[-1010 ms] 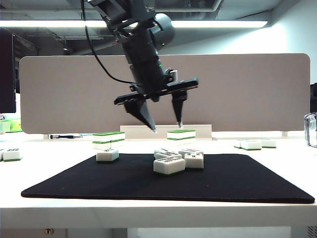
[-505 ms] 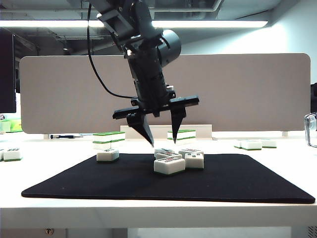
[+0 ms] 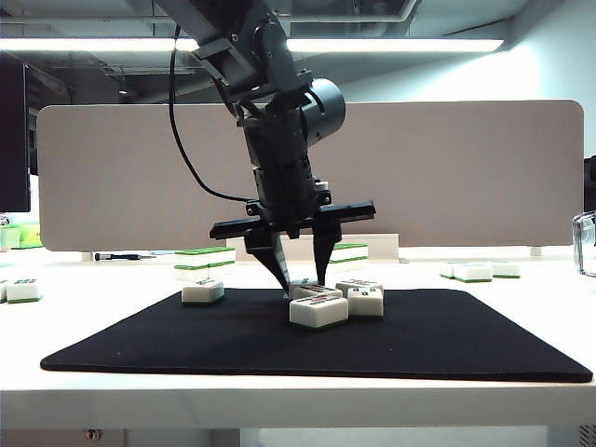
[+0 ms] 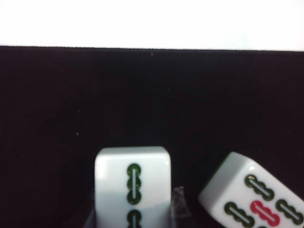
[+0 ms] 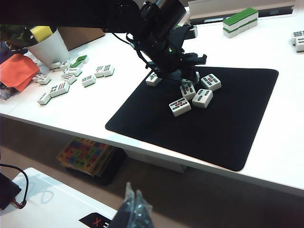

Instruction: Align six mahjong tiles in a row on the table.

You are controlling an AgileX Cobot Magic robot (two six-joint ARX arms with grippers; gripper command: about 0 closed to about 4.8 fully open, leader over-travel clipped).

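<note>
On the table (image 3: 559, 372), one tile (image 3: 202, 291) lies at the mat's (image 3: 140, 345) ten o'clock. The left gripper (image 3: 302, 282), jaws narrowed, straddles a tile (image 4: 132, 183) at the back of the central cluster (image 3: 337, 300); firm contact unclear. Hard, light and smooth, it should be pinched across its long flat sides. The right gripper (image 5: 131, 209) hangs off the table, seemingly closed and empty.

Office-type lab: white desk (image 3: 521, 279), grey partition panel (image 3: 466, 177) behind it, ceiling strip lights (image 3: 400, 45), exposed ducts, robot arm (image 3: 279, 112) rig at 12 o'clock.
</note>
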